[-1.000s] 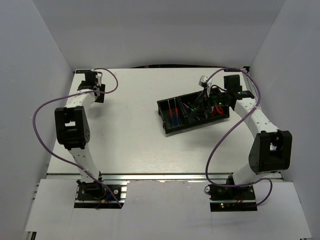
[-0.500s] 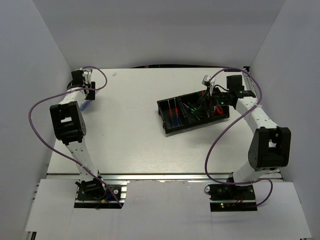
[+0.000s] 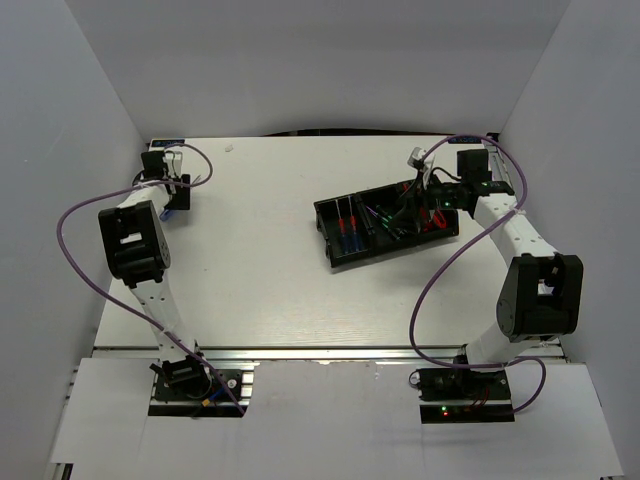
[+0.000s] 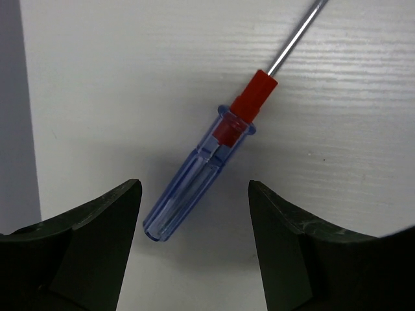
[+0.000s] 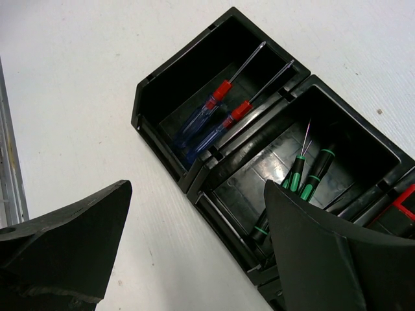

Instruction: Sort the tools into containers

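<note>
My left arm (image 3: 160,300) and right arm (image 3: 510,235) are white, with big black joint blocks (image 3: 133,243). A purple cable (image 3: 413,315) loops along each one. My end effector fingers (image 4: 84,253) are matte black wedges.

**Left wrist view.** The screwdriver (image 4: 201,175) shaft is cut off by the frame edge at 1 o'clock, so its tip is unseen.

**Right wrist view.** The tray (image 5: 162,159) has its third compartment cropped at 4 o'clock, leaving only a red sliver (image 5: 405,201) visible. A finger (image 5: 324,253) of the right gripper (image 5: 198,188) covers part of the middle compartment.
</note>
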{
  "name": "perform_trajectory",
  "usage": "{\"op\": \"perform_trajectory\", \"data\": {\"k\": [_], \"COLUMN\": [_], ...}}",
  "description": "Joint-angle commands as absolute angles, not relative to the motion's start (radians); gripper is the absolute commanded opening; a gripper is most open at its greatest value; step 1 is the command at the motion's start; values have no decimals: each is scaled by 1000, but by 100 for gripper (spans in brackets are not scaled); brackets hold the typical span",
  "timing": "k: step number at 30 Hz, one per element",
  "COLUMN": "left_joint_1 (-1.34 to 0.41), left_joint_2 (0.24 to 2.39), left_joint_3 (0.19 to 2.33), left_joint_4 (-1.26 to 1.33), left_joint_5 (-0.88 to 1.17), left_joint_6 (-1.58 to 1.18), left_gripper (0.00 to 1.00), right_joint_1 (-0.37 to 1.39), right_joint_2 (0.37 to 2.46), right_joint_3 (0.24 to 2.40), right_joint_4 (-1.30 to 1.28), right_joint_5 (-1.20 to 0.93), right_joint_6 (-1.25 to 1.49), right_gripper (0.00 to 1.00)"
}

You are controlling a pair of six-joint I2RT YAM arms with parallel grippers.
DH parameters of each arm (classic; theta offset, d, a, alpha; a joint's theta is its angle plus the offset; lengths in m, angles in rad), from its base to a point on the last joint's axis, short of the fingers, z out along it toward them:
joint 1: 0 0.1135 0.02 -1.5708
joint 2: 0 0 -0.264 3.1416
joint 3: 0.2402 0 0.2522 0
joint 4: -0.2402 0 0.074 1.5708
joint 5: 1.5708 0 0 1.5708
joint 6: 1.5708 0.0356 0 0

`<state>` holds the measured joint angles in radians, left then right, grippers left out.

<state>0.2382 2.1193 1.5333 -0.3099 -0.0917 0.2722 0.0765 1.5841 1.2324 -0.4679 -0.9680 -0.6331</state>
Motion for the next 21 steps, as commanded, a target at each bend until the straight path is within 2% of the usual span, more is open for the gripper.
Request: {"op": "perform_trajectory", "data": {"k": [1,8,12,16,21], "left_joint_1": [245,245,247,247,247], "left_joint_2": [2097,2095,2092,2083,2046], "left_joint_3": [1506,1474,1459,1448,1417], "left_joint_4": [-314,-319,-319,-324,-328], "left_joint_5": [-66,-67,-72,-52,20], "left_joint_6": [259,236,206,178,135], "left_gripper": [78,73,61,37,21], "right_joint_1": [63,58,55,54,52], "right_joint_2": [1563,1551,1543,1537,1529], "right_joint_3": [1236,1224,1221,1221,1226], "right_joint_4": [-439,-433,-431,-431,-433], "right_joint_5": [-1000,-1005,-1008,-1012,-1012], "right_joint_6": [-620,-614,-609,-607,-604], "right_gripper": [89,89,89,89,89]}}
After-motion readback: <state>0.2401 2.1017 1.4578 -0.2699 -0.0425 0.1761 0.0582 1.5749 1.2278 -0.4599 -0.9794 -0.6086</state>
